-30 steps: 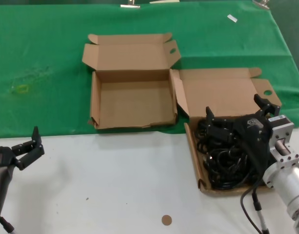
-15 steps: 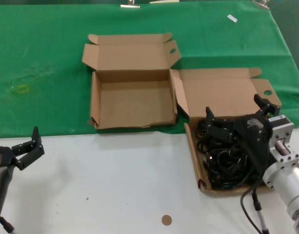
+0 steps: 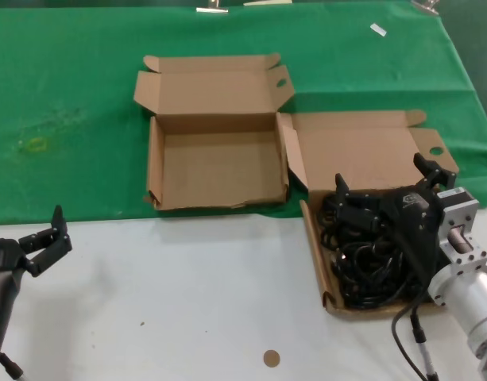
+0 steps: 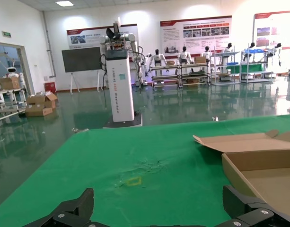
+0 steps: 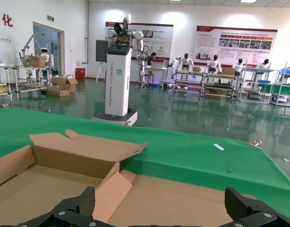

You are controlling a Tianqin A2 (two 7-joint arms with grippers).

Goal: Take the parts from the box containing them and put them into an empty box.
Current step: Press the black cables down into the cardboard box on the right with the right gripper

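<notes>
Several black coiled power cords (image 3: 369, 270) lie in the splay-walled cardboard box (image 3: 313, 254) at the right, its lid (image 3: 362, 155) folded back. My right gripper (image 3: 382, 176) is open and hangs just over the far end of the cords, holding nothing. In the right wrist view the right gripper (image 5: 160, 204) frames that lid (image 5: 182, 198); the cords are hidden there. The empty straight-walled box (image 3: 215, 167) stands open on the green cloth to the left of the full box. It also shows in the right wrist view (image 5: 36, 184) and the left wrist view (image 4: 265, 172). My left gripper (image 3: 46, 240) is open and empty at the near left.
A green cloth (image 3: 68, 119) covers the far half of the table; the near half is white (image 3: 187, 294). A small brown disc (image 3: 271, 358) lies near the front edge. A yellowish mark (image 3: 36, 144) sits on the cloth at the left.
</notes>
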